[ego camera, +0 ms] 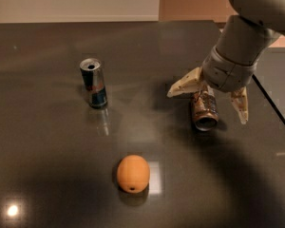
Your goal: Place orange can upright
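The orange can (204, 112) lies on its side on the dark table (47, 165), right of centre, its silver end facing the camera. My gripper (208, 103) hangs right above it, open, with one cream finger (184, 86) to the can's left and the other finger (241, 104) to its right. The fingers straddle the can. I cannot tell if they touch it. The wrist hides the can's far end.
A slim blue-and-silver can (93, 82) stands upright at the left. A round orange fruit (132, 173) sits near the front centre. The table's right edge (275, 108) runs close past the gripper.
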Robot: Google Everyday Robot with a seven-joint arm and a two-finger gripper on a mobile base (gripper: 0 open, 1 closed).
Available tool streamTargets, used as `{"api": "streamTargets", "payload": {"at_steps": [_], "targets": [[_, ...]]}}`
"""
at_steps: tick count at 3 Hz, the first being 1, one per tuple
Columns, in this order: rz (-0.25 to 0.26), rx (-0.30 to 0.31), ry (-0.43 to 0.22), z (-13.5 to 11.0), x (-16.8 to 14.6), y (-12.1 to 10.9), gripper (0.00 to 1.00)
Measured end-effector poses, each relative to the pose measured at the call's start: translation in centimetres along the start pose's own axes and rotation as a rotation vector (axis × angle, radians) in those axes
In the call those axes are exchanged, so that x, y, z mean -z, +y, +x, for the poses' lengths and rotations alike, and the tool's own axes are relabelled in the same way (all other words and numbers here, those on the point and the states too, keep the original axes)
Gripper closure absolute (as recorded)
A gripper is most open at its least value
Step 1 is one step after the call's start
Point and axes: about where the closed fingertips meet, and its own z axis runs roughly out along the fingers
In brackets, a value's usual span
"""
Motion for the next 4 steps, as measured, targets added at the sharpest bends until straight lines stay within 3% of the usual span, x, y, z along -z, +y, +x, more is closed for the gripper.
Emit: {"api": "streamTargets", "payload": {"at_steps": [2, 4], "targets": [[-0.077, 0.144, 0.017, 0.5, -2.5, 0.3, 0.0], [-0.144, 0.174, 0.055, 2.1, -3.2, 0.8, 0.41]]}}
